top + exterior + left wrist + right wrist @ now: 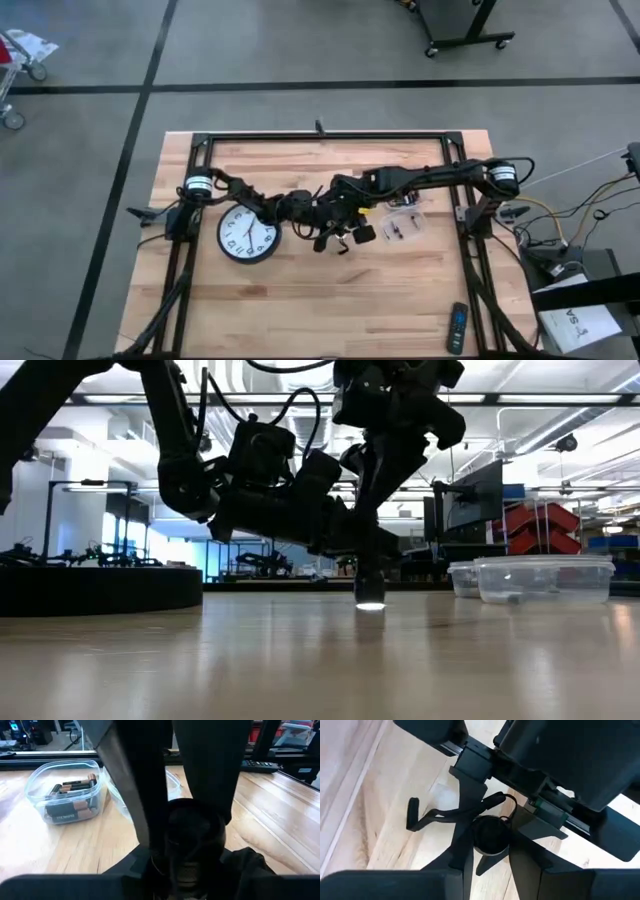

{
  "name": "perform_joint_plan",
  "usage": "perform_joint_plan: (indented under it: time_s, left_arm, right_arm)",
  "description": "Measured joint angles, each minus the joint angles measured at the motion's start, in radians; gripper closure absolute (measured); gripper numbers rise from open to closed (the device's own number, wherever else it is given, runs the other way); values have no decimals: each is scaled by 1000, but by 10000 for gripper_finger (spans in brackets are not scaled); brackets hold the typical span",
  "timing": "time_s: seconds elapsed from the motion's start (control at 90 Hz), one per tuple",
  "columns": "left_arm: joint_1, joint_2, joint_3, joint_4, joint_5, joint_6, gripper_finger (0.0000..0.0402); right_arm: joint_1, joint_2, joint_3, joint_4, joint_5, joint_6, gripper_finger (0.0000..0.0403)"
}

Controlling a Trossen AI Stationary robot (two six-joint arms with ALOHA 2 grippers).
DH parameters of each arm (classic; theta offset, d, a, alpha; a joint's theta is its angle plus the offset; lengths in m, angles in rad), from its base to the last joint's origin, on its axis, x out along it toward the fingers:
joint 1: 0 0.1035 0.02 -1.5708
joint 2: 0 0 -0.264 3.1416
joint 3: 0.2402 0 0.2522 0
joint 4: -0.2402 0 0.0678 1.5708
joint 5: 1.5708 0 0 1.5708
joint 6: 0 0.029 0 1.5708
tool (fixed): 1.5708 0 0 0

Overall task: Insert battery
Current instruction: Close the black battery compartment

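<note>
A short black flashlight body (370, 582) stands upright on the table just right of the wall clock (248, 235), with its bright end down. Its dark top end (490, 834) faces up, and a black lanyard (415, 815) trails from it across the wood. My left gripper (318, 218) reaches in from the table's left and is shut on the body. My right gripper (491, 862) comes down from above and is shut around the top. Loose batteries (70, 795) lie in a clear tub. My left gripper pinches the flashlight's barrel (195, 840) between its two fingers, coming in nearly level from the table's left. The flashlight stays upright with its bright end (370, 605) on the table. My right gripper's fingers (464, 860) point down and close on opposite sides of the flashlight's top rim (492, 851). How far down the barrel they reach cannot be told.
The clear battery tub (405, 228) and a second clear tub (545, 575) stand just right of the grippers. A remote control (457, 328) lies near the front right corner. The black table frame (320, 136) runs along the far edge. Bare wood lies toward the near edge.
</note>
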Motion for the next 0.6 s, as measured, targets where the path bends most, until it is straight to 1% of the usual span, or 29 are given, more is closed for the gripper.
perform_joint_plan:
  time_s: [0.067,0.133,0.344,0.478,0.6]
  left_arm:
    - [0,0,0,-3,-2,-2,281]
    - [0,-1,0,-17,-5,1,276]
    - [0,-1,0,-54,-5,43,289]
    - [0,-1,0,-54,-6,45,295]
    - [0,-1,0,-56,-8,46,293]
  right_arm:
    - [0,-1,-4,2,-1,13,315]
    - [2,-2,-9,5,1,25,311]
    - [6,-2,-13,14,5,83,293]
    - [6,1,-16,17,6,85,276]
    - [6,1,-28,32,5,82,264]
